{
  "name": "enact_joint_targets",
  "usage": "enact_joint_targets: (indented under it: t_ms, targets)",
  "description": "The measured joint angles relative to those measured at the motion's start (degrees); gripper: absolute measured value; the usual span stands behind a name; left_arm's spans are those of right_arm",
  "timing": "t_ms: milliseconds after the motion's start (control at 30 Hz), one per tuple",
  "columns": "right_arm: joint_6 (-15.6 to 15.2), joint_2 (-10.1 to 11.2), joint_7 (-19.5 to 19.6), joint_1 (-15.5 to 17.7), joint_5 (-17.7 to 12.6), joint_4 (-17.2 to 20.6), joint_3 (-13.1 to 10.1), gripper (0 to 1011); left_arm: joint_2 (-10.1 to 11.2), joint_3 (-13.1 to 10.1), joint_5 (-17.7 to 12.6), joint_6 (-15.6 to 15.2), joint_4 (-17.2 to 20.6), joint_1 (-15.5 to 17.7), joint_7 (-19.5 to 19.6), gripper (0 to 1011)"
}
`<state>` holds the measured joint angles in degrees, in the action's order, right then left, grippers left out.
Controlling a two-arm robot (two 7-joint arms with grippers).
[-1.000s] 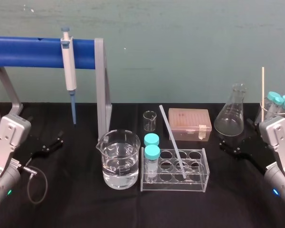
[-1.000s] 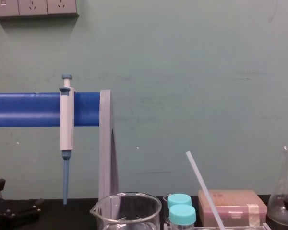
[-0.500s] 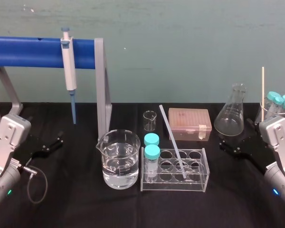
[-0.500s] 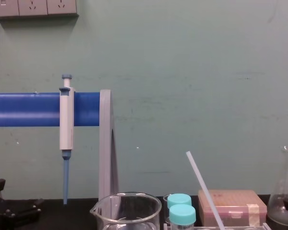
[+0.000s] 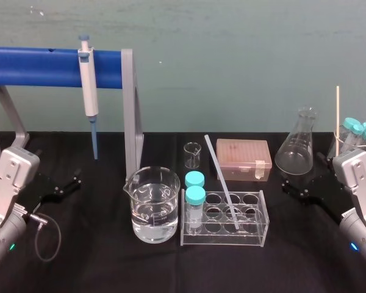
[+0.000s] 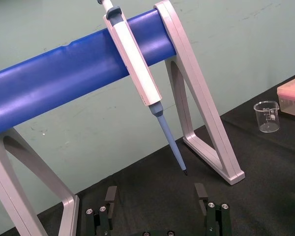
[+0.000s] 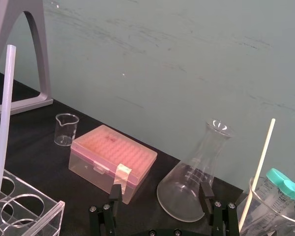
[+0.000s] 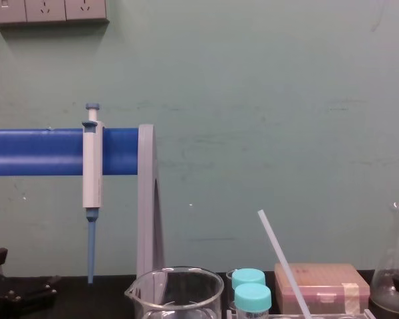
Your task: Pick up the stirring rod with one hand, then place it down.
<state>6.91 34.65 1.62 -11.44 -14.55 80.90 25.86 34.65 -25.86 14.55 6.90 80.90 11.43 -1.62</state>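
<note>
On the counter (image 5: 110, 262), central in the head view, the stirring rod (image 5: 222, 183) stands tilted in the tube rack (image 5: 224, 229), its lower end apparently in a front well. The rack wall props it, leaving the upper length free for grasping. The left end effector (image 5: 70, 182) rests at far left and the right end effector (image 5: 294, 188) at far right beside the flask (image 5: 296, 149); neither touches the rod.

Left wrist view: jaws spread wide, empty.

Right wrist view: jaws spread wide, empty, rod well apart.

Chest view: the rod's upper end rises above the capped vials (image 8: 253, 292).
</note>
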Motion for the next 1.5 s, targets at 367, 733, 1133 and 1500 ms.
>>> enact_joint_targets:
  t_ms: [367,733,1133,1500]
  targets:
    - [0.0,0.0,0.0,0.0,0.0,0.0,0.0,1003,0.0,0.0,0.0,0.0,0.0,0.0,0.0,1000]
    - [-1.55,-1.43,-3.27,-0.07,-4.92,0.42,-3.29,1003,0.0,0.0,0.0,0.0,0.0,0.0,0.0,1000]
    - [-11.63,-5.67,-15.08,-3.65,-17.33,3.63,-5.69,1003,0.0,0.0,0.0,0.0,0.0,0.0,0.0,1000]
    - [-13.02,-8.18,-21.84,-7.15,-15.33,3.38,-2.09,1003,0.0,0.0,0.0,0.0,0.0,0.0,0.0,1000]
